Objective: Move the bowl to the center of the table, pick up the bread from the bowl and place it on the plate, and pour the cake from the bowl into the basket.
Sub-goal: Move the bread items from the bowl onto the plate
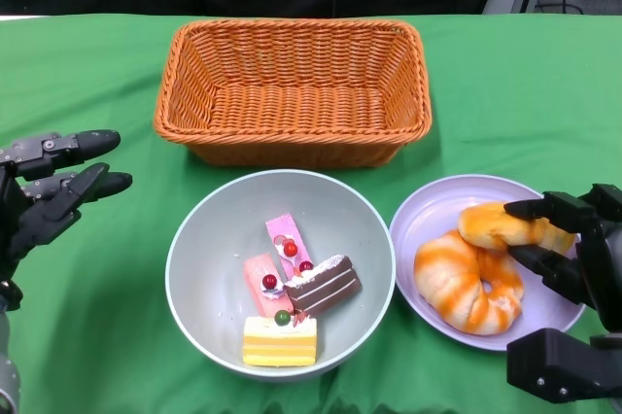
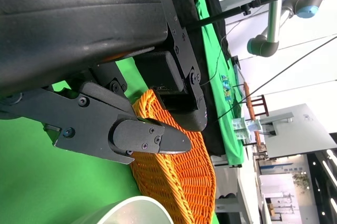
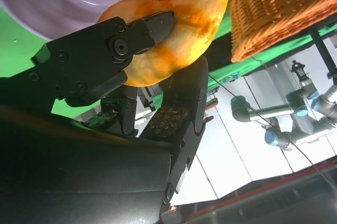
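The grey bowl [image 1: 194, 239] sits at the table's middle front and holds several small cake pieces [image 1: 292, 288]. To its right lies the lilac plate [image 1: 432, 205] with a striped orange bread [image 1: 462, 283] on it. My right hand [image 1: 573, 258] grips a second orange bread [image 1: 496, 226] just above the plate; the right wrist view shows the bread [image 3: 184, 29] pinched between black fingers [image 3: 142, 29]. My left hand [image 1: 44, 190] hovers left of the bowl, fingers apart, holding nothing. The orange wicker basket [image 1: 292, 45] stands behind the bowl.
Green cloth [image 1: 525, 93] covers the whole table. The left wrist view shows the basket's rim [image 2: 174, 182] and the bowl's edge [image 2: 131, 208] close to the left hand. Robot arms and furniture stand in the room beyond the table.
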You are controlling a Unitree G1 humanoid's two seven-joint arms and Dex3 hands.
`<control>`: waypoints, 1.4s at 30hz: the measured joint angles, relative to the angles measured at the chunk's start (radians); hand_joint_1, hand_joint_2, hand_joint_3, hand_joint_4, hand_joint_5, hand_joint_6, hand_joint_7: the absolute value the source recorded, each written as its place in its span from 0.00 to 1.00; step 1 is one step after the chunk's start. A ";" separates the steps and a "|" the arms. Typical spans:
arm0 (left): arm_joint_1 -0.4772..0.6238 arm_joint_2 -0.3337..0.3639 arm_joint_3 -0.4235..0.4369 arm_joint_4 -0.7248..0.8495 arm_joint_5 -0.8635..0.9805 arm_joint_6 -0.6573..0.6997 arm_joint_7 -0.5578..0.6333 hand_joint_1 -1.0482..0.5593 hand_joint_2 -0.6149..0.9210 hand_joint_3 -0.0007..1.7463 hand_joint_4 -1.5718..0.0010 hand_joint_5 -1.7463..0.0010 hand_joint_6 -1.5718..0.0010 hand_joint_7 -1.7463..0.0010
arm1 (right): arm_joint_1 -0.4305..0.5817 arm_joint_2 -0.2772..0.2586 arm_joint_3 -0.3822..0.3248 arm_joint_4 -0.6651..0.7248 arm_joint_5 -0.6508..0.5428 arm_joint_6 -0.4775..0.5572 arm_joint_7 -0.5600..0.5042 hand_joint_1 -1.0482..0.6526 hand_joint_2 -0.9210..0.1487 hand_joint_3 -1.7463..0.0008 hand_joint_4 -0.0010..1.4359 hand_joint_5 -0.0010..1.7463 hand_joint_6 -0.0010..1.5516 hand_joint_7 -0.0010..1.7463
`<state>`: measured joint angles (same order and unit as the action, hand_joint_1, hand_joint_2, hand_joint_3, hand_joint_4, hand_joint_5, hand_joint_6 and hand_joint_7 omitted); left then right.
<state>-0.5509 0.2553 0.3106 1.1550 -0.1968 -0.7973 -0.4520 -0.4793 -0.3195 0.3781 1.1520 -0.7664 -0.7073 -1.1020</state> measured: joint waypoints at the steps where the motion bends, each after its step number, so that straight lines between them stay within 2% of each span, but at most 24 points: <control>1: 0.000 0.000 -0.001 0.000 0.001 -0.003 0.000 0.37 1.00 0.13 0.26 0.99 0.30 1.00 | -0.001 0.000 0.000 0.002 0.006 0.007 0.018 0.63 0.06 0.98 0.67 0.54 0.72 0.23; 6: 0.000 0.000 -0.003 -0.001 0.006 -0.014 0.001 0.36 1.00 0.12 0.26 1.00 0.30 1.00 | -0.003 0.002 -0.004 -0.006 0.044 0.031 0.091 0.61 0.06 1.00 0.69 0.45 0.74 0.11; 8: 0.000 0.000 -0.002 0.000 0.005 -0.014 0.000 0.36 1.00 0.12 0.26 1.00 0.30 1.00 | 0.000 0.002 -0.007 -0.027 0.064 0.053 0.145 0.60 0.08 1.00 0.68 0.38 0.73 0.06; 11: 0.000 0.000 -0.002 0.000 0.005 -0.014 0.000 0.36 1.00 0.12 0.26 0.99 0.30 1.00 | 0.010 0.001 -0.008 -0.072 0.082 0.092 0.208 0.58 0.09 1.00 0.72 0.22 0.72 0.01; 14: 0.000 0.000 -0.002 0.001 0.005 -0.014 0.000 0.36 1.00 0.12 0.26 0.99 0.30 1.00 | 0.028 0.001 -0.008 -0.122 0.089 0.130 0.248 0.57 0.10 1.00 0.71 0.17 0.66 0.00; 15: 0.000 0.000 -0.002 0.001 0.005 -0.014 0.000 0.36 1.00 0.12 0.25 0.99 0.30 1.00 | 0.038 0.001 -0.008 -0.146 0.095 0.142 0.265 0.55 0.10 1.00 0.65 0.12 0.57 0.00; 16: 0.000 0.000 -0.002 0.002 0.005 -0.014 0.000 0.36 1.00 0.12 0.25 0.99 0.30 1.00 | 0.050 0.000 -0.009 -0.172 0.100 0.154 0.288 0.53 0.10 1.00 0.61 0.09 0.52 0.00; 19: 0.000 0.000 -0.002 0.002 0.006 -0.017 0.000 0.36 1.00 0.12 0.26 0.99 0.29 1.00 | 0.087 -0.003 -0.008 -0.271 0.107 0.201 0.367 0.47 0.09 1.00 0.53 0.04 0.43 0.00; 25: 0.000 0.000 -0.003 0.002 0.007 -0.018 0.001 0.36 1.00 0.12 0.26 1.00 0.30 1.00 | 0.167 -0.012 -0.014 -0.479 0.119 0.306 0.529 0.35 0.06 0.99 0.39 0.00 0.33 0.00; 28: 0.000 0.000 -0.003 0.002 0.008 -0.018 0.001 0.36 1.00 0.12 0.26 1.00 0.30 1.00 | 0.202 -0.012 -0.028 -0.555 0.119 0.338 0.576 0.34 0.05 0.99 0.37 0.00 0.33 0.00; 35: 0.000 0.000 -0.003 0.002 0.009 -0.018 0.000 0.36 1.00 0.11 0.26 1.00 0.30 1.00 | 0.230 -0.004 -0.045 -0.597 0.116 0.349 0.564 0.34 0.05 0.99 0.36 0.00 0.37 0.01; 42: 0.000 0.000 -0.003 0.002 0.009 -0.018 0.000 0.36 1.00 0.11 0.26 1.00 0.30 1.00 | 0.231 0.010 -0.048 -0.607 0.116 0.360 0.557 0.35 0.04 0.99 0.29 0.00 0.35 0.00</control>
<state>-0.5508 0.2552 0.3073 1.1574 -0.1876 -0.8155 -0.4516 -0.2478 -0.3098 0.3300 0.5450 -0.6502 -0.3474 -0.5453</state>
